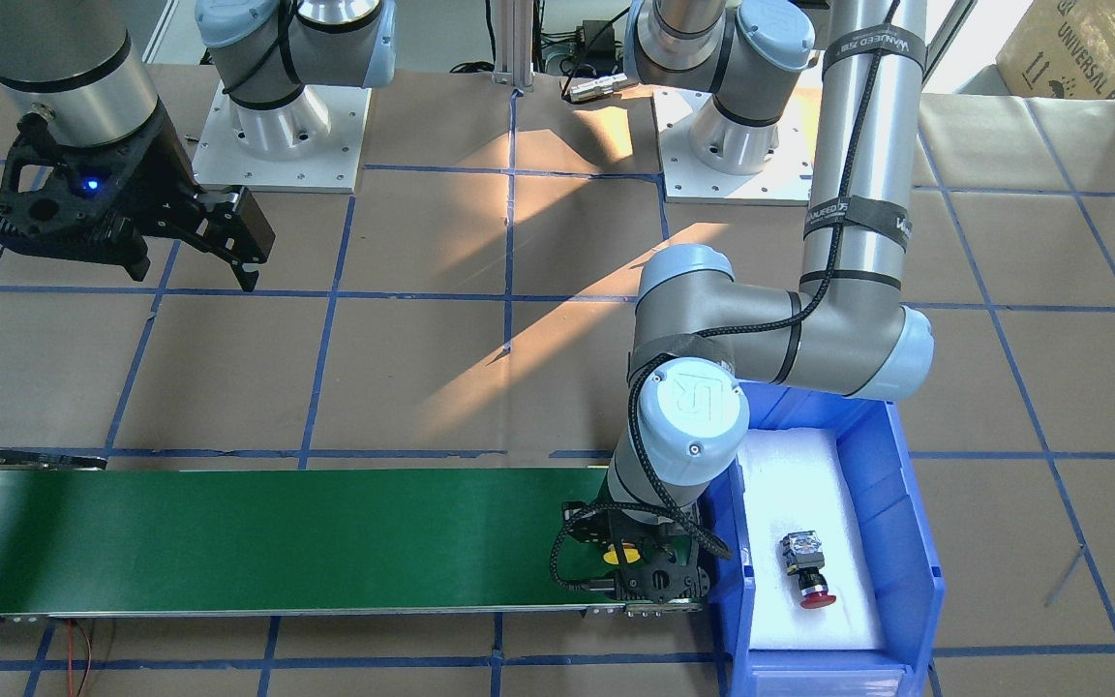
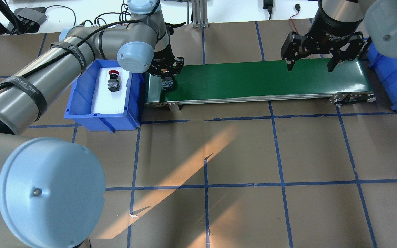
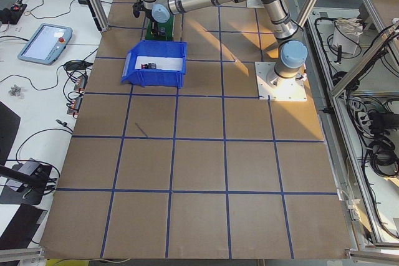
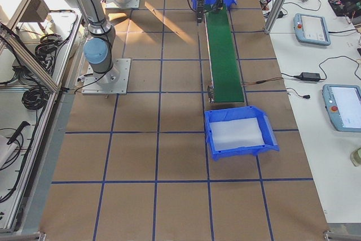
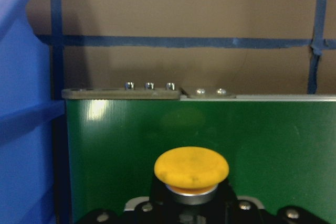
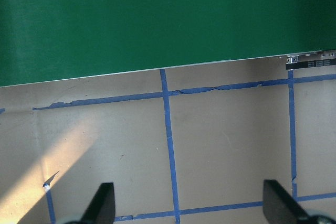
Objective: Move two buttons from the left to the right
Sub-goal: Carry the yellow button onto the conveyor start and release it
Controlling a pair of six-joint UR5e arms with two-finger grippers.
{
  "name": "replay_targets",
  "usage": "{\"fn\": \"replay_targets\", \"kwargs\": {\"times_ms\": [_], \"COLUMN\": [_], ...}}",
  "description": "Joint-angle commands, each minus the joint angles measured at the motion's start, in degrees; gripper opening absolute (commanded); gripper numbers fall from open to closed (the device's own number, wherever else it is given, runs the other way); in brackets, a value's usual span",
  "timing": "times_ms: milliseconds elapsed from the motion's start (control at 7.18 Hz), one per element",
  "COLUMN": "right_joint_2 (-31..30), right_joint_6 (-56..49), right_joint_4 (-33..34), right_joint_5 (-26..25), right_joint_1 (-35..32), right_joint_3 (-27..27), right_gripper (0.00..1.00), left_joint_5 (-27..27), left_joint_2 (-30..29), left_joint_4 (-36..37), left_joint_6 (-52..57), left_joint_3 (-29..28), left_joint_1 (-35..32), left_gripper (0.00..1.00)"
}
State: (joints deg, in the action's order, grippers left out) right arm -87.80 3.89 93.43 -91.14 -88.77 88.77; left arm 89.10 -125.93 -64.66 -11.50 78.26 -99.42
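Observation:
The yellow button (image 1: 621,555) is held in my left gripper (image 1: 631,571) at the left end of the green conveyor belt (image 1: 277,537), low over or on the belt. In the left wrist view its yellow cap (image 5: 191,167) fills the bottom centre. In the overhead view the left gripper (image 2: 166,74) stands over the button's black-and-silver body (image 2: 167,83). The red button (image 1: 806,571) lies on white foam in the blue bin (image 1: 916,542) beside the belt, and also shows in the overhead view (image 2: 113,81). My right gripper (image 2: 310,60) hangs open and empty above the belt's other end.
A second blue bin (image 2: 395,79) stands past the belt's right end; the right side view shows it (image 4: 240,134) lined with white foam. The table is brown paper with blue tape lines. Both arm bases (image 1: 277,145) sit at the table's robot side.

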Motion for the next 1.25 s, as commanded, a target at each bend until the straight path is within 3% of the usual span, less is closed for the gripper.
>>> {"fn": "replay_targets", "kwargs": {"times_ms": [0, 418, 696, 974, 1114], "right_joint_2": [0.0, 0.0, 0.0, -0.17, -0.18], "right_joint_6": [0.07, 0.24, 0.42, 0.68, 0.68], "right_joint_4": [0.0, 0.0, -0.09, 0.17, 1.66], "right_joint_5": [0.0, 0.0, 0.09, 0.0, 0.0], "right_joint_1": [0.0, 0.0, 0.0, 0.0, 0.0], "right_joint_3": [0.0, 0.0, 0.09, 1.4, 1.84], "right_gripper": [1.0, 1.0, 1.0, 1.0, 1.0], "left_joint_5": [0.02, 0.29, 0.38, 0.46, 0.46], "left_joint_2": [0.43, 6.02, 11.22, 11.85, 10.63], "left_joint_4": [1.55, -2.74, -6.35, -6.1, -5.4], "left_joint_6": [-0.27, 0.6, 3.05, 15.12, 16.15], "left_joint_3": [1.2, 0.66, 1.01, 2.68, 2.86], "left_joint_1": [0.1, 1.15, 8.23, 14.84, 16.78], "left_gripper": [0.98, 1.0, 1.0, 0.97, 0.96]}}
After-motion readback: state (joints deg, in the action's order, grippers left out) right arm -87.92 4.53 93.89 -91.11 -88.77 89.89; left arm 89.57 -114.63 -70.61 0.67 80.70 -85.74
